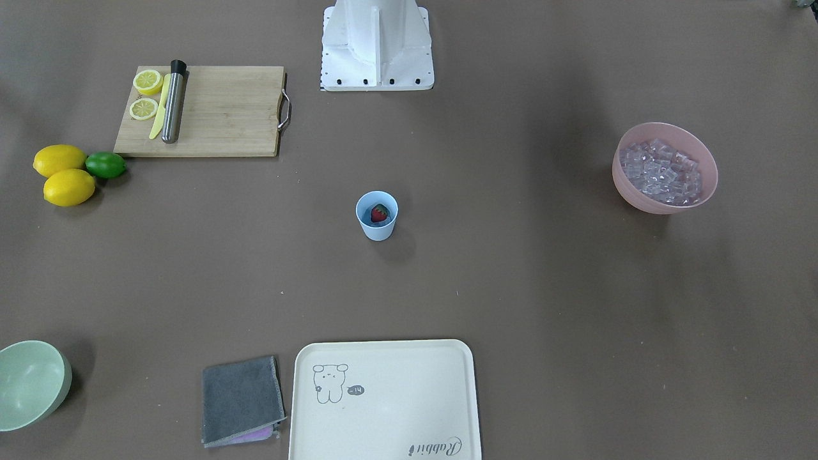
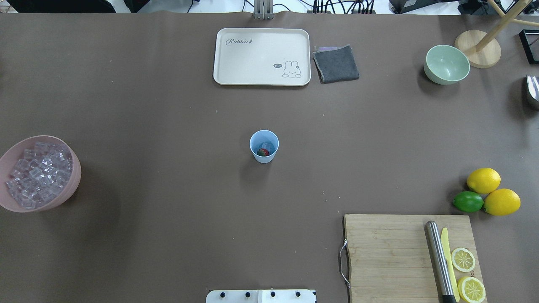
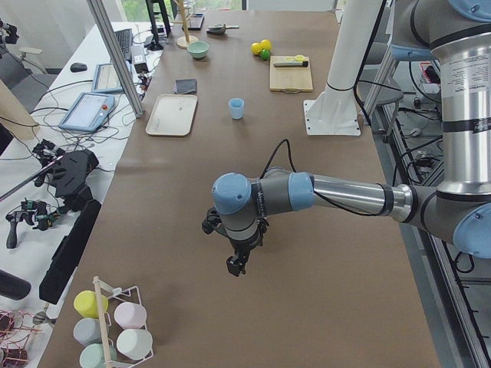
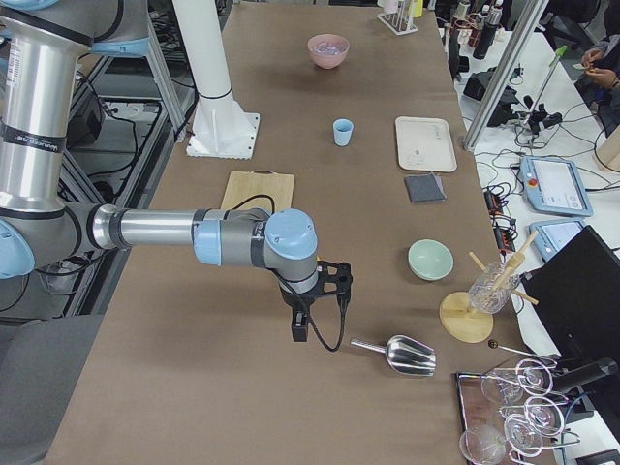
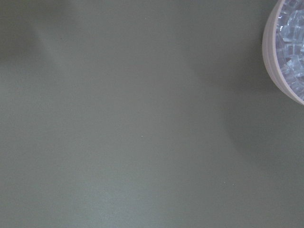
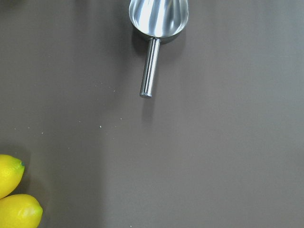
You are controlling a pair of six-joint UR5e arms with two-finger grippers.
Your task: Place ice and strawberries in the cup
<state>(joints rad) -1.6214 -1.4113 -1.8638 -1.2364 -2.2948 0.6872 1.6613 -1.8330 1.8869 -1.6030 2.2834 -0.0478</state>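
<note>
The brown surface (image 2: pixel 168 126) has its props pushed out towards its edges and corners, which leaves the middle free for the one vessel being filled.

The pink bowl (image 2: pixel 71 192) sits at the surface's left edge, heaped with ice (image 2: pixel 36 172), so it probably serves as the supply within reach of the left arm.

The left end effector (image 3: pixel 234 270) hangs above bare surface near that bowl, whose rim shows at the side of the left wrist view. It touches nothing, and its fingers are wide open.

The right end effector (image 4: pixel 299 336) hangs over the right end of the surface, also touching nothing. It is wide open too.

A metal scoop (image 6: pixel 158 16) lies flat near it, with its handle pointing towards the lemons, seemingly ready to be picked up for the ice.

The cup (image 2: pixel 264 157) stands upright at the centre of the surface, well apart from everything else.

The strawberry (image 1: pixel 379 213) is already in the bottom of the cup. Something pale lies beside it, but I cannot tell whether that is ice, so the ice step looks unfinished.
</note>
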